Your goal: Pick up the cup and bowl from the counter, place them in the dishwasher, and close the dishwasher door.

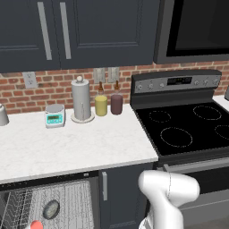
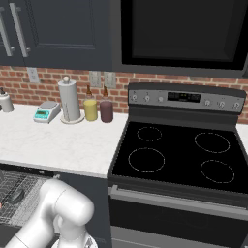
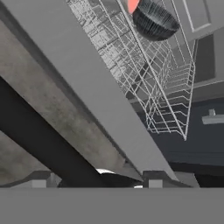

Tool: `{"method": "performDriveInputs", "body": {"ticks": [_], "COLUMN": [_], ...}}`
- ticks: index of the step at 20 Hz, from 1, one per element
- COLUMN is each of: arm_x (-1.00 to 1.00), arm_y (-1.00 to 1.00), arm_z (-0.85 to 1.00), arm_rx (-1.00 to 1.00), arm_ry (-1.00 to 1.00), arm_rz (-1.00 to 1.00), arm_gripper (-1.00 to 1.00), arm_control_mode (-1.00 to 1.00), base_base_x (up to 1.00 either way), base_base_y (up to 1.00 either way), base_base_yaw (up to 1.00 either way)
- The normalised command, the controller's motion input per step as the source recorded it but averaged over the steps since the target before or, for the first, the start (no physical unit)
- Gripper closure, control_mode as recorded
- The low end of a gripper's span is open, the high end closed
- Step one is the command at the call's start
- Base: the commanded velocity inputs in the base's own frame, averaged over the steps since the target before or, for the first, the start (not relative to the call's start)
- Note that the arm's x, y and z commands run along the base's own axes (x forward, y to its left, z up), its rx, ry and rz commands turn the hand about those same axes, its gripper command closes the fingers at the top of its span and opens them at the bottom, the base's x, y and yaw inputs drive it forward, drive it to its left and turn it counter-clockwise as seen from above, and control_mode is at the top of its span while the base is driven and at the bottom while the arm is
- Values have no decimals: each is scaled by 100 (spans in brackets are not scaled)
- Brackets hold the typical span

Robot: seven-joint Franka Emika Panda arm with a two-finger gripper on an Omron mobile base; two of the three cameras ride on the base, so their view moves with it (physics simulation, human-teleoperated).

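Two dishes are sitting in the grey wire rack (image 1: 71,197): the round grey speckled metal bowl (image 1: 51,209) and, nearer left, the red-lined cup (image 1: 34,225). Gripper spread — cannot tell.

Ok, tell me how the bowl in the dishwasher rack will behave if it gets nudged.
The bowl looks metallic and rigid, so it probably won't flex. Its rounded underside, seen in the hand view, suggests it may rock or slide on the wire rack. It looks small and shallow, so it is likely light and easily shifted.
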Motion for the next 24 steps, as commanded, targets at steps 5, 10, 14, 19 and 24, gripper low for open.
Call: {"method": "performDriveInputs", "body": {"ticks": [5,10,14,19,24], "arm_x": [43,23,15,3,-30], "arm_y": [-46,-44,-28,-5,34], "arm_z": [-1,0,0,0,7], "arm_rx": [-31,-22,-15,-7,0], "arm_ry": [3,-3,-6,-11,-27], "arm_rz": [-12,-12,-9,-1,19], "arm_gripper": [-100,-100,-100,-100,-100], "arm_control_mode": [-100,-100,-100,-100,-100], "base_base_x": [0,0,0,0,0], "base_base_y": [0,0,0,0,0], "base_base_yaw": [0,0,0,0,0]}}
